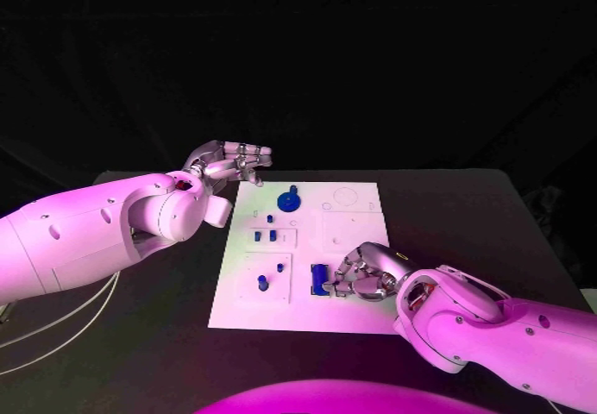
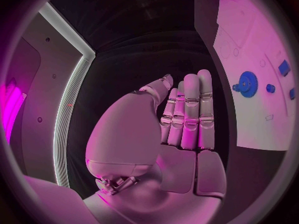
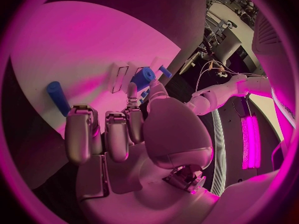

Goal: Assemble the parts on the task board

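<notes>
The white task board [image 1: 355,226] lies in the middle of the black table. A blue gear [image 1: 289,203] [image 2: 247,83] stands near its far edge, and several small blue parts [image 1: 264,235] sit in the board's left half. My left hand [image 1: 231,161] [image 2: 187,114] hovers off the board's far left corner, flat, fingers straight and together, holding nothing. My right hand [image 1: 361,274] [image 3: 134,129] rests low over the board's near right, fingers curled. A blue cylinder [image 1: 320,279] [image 3: 59,97] lies just beyond its fingertips. Another blue part [image 3: 144,77] lines up with its thumb; whether they touch is unclear.
Bare black table [image 1: 448,207] surrounds the board on all sides. Rectangular outlines [image 3: 121,77] mark slots on the board in front of the right hand. White cables [image 1: 62,323] run along the table's left side.
</notes>
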Robot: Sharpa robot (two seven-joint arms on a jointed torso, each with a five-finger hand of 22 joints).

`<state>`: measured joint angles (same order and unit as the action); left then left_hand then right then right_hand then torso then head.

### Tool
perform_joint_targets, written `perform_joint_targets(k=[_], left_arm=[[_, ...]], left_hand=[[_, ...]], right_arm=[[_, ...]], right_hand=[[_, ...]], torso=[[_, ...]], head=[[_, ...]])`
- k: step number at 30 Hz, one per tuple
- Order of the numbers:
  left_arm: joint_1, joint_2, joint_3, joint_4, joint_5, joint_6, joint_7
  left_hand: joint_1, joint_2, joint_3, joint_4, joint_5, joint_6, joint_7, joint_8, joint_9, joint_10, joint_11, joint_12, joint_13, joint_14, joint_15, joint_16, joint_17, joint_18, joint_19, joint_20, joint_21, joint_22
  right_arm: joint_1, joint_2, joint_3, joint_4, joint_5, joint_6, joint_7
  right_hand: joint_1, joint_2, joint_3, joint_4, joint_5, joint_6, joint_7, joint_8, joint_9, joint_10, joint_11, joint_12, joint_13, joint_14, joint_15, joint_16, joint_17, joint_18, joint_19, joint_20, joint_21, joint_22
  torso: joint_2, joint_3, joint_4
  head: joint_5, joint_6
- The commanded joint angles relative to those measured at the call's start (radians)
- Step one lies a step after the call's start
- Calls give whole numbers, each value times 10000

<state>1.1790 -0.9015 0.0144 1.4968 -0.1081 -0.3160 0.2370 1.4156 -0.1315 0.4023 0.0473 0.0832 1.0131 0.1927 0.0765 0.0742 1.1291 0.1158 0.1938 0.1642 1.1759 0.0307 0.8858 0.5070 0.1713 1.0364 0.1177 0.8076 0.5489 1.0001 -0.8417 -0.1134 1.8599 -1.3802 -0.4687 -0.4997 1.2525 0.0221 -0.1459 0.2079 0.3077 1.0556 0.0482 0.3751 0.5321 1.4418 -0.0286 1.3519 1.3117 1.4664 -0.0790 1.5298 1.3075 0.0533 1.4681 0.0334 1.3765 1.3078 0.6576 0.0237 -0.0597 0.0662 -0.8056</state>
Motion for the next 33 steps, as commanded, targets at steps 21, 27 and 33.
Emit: perform_joint_targets(k=[21,27,33], left_arm=[[3,41,5,4,36,177,51],[3,31,5,6,36,178,45],[1,24,3,-4,36,178,49]], left_hand=[[20,12,-35,-52,-28,-83,4,71,-11,-66,-17,48,18,-65,23,48,-16,129,53,30,-49,-16],[20,12,-35,-52,-28,-83,4,71,-11,-66,-17,48,18,-65,23,48,-16,129,53,30,-49,-16],[22,13,-35,-56,-27,-86,4,73,-11,-69,-17,51,19,-66,23,50,-16,130,53,30,-50,-17]], right_arm=[[-7,247,-1,-189,-742,203,-81],[-8,116,-1,-61,-738,234,-28],[41,-400,0,113,-413,-254,310]], right_hand=[[288,63,-28,-76,28,88,-94,82,40,179,-16,178,880,886,-97,56,1860,-175,452,-87,36,2159],[343,-23,-85,-113,-25,86,-96,92,50,178,-19,175,885,884,-99,53,1855,-175,451,-91,32,2158],[463,9,-68,-156,-12,13,-80,50,36,82,-10,13,761,879,-96,42,1834,-154,415,-93,-84,2130]], torso=[[4,0,-10],[2,6,-6],[-24,3,-40]], head=[[1,-25],[8,-31],[-29,-11]])
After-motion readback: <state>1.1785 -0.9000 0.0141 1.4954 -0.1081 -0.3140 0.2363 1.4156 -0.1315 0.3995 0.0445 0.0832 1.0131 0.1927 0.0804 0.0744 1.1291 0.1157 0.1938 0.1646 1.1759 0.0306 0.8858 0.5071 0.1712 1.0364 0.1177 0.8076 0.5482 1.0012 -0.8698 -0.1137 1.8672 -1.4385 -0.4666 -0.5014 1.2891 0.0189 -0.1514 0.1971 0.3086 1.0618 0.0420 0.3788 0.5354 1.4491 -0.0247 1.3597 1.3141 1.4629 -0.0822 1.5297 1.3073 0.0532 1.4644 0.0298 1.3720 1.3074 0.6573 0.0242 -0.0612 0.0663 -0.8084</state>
